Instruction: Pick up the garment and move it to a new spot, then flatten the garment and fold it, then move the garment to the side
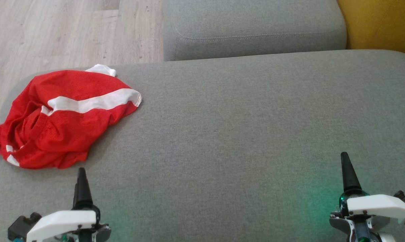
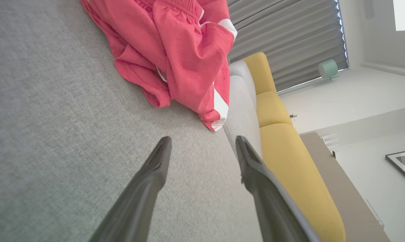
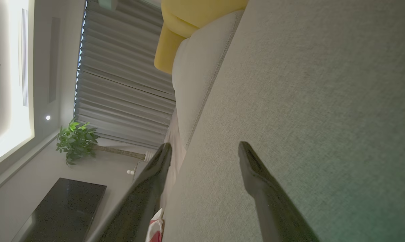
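Note:
A crumpled red garment (image 1: 59, 117) with white stripes lies at the left end of the grey sofa seat (image 1: 242, 134), part of it draped over the seat's left edge. My left gripper (image 1: 81, 183) hovers just in front of the garment's near hem, open and empty. In the left wrist view the garment (image 2: 175, 50) lies ahead of that gripper (image 2: 202, 148), a short gap of bare fabric between them. My right gripper (image 1: 348, 171) is far to the right over bare seat, and in the right wrist view it (image 3: 204, 151) stands open with nothing between its fingers.
A grey seat section adjoins the far side of the seat, with a yellow cushion (image 1: 380, 23) at the far right. Wooden floor (image 1: 64, 33) lies beyond the seat's left end. A sliver of the red garment (image 3: 155, 228) peeks past the right gripper's finger.

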Controlling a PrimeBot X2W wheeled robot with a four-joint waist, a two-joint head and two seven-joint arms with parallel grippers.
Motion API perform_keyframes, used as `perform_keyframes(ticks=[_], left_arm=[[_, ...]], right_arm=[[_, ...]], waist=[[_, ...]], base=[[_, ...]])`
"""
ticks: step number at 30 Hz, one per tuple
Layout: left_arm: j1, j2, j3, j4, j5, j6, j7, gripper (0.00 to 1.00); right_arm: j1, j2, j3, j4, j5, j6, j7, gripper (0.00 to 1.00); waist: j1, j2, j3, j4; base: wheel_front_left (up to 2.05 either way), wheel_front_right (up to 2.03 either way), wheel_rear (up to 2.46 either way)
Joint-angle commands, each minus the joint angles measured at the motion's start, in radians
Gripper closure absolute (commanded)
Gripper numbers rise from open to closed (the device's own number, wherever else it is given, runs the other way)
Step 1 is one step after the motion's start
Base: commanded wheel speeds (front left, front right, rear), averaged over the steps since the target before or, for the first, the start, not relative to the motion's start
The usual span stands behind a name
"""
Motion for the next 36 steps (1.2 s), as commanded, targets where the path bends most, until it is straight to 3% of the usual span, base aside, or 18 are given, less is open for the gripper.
perform_keyframes(ticks=[1, 36], left_arm=[[-0.029, 0.008, 0.001, -0.04, 0.046, 0.006, -0.016, 0.0], [-0.001, 0.01, -0.084, -0.127, 0.49, 0.059, -0.117, 0.0]], right_arm=[[-0.048, -0.006, 0.016, -0.039, -0.039, 0.0, -0.018, 0.0], [-0.042, -0.009, 0.156, -0.072, -0.486, 0.0, -0.119, 0.0]], waist=[[0.0, 0.0, -0.002, 0.001], [0.0, 0.0, -0.036, 0.013]], base=[[0.0, 0.0, 0.0], [0.0, 0.0, 0.0]])
